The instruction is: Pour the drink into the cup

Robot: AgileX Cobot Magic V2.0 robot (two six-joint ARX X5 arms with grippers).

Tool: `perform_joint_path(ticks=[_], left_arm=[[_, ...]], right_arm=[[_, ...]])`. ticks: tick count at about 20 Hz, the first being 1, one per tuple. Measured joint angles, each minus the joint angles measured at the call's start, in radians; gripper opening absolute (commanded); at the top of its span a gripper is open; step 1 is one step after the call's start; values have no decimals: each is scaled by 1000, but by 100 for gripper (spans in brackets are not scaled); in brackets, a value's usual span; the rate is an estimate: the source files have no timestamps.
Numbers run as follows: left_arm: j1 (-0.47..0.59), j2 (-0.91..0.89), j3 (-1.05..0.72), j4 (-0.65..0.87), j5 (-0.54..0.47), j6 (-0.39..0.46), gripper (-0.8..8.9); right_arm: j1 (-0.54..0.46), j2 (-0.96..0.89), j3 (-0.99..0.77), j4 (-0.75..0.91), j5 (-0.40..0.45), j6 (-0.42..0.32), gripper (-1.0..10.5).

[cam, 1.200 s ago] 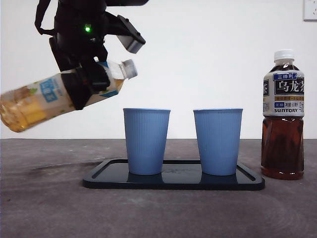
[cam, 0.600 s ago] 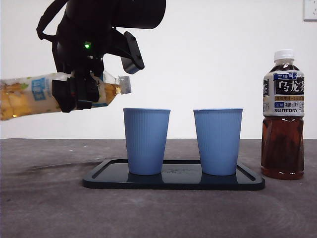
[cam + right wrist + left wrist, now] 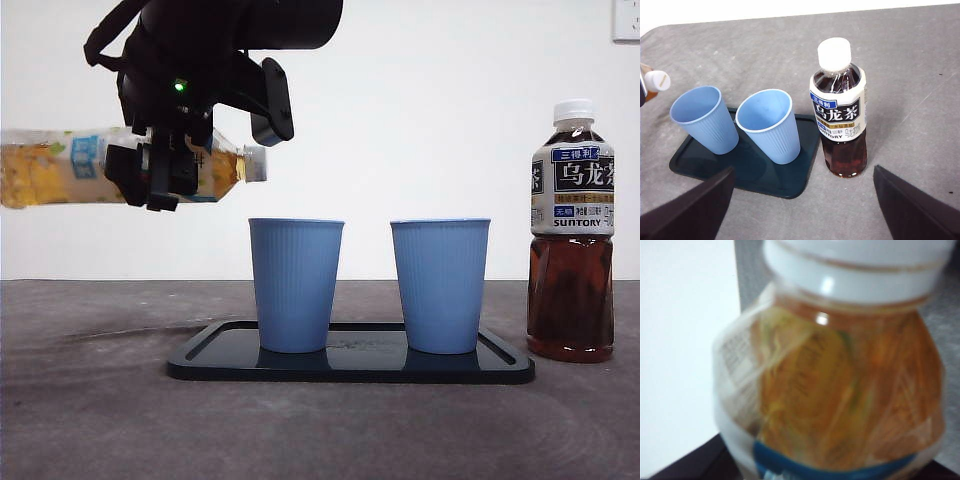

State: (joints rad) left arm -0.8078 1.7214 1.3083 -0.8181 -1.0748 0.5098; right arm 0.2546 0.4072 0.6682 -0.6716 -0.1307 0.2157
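Note:
My left gripper is shut on a clear bottle of yellow tea, held about level in the air. The bottle's white cap is on and points toward the left blue cup, just above and left of its rim. That bottle fills the left wrist view, blurred. A second blue cup stands to the right on the same black tray. In the right wrist view both cups look empty, and my right gripper hangs open, well above the table.
A capped Suntory bottle of dark oolong tea stands upright on the grey table right of the tray; it also shows in the right wrist view as the dark bottle. A white wall is behind.
The held bottle has swung from cap-up tilt to about level; its base rose and the cap came down nearer the left cup's rim. Cups, tray and dark bottle have not moved.

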Motion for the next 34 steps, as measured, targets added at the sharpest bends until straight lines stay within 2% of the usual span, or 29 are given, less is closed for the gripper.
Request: perform_joint_path(ticks=[5,15,17,20,22,25,29,32,34], left_arm=[[-3,14,0,0,-50,43,217],[-32,34,0,22,-54,72,217],[-33,34,0,18,-55,31,217],[-33,26,0,-9,-44,-92,217],[-32,-20,0,-52,52,-191,217],[1,-137,0,-71,265,-358,215],[82,-283,-14,-49,444,-512,215],[148,-433,-131,102,529,-554,215],[202,-533,-257,247,639,-558,215]], right_arm=[[0,0,0,-1,0,0,442],[0,0,0,-27,0,-2,442],[0,0,0,-27,0,-3,442],[0,0,0,-27,0,-6,442],[0,0,0,-27,0,-10,442],[0,0,0,-27,0,-14,442],[0,0,0,-27,-13,-27,442],[0,0,0,-27,-34,-30,442],[0,0,0,-26,-61,-32,442]])
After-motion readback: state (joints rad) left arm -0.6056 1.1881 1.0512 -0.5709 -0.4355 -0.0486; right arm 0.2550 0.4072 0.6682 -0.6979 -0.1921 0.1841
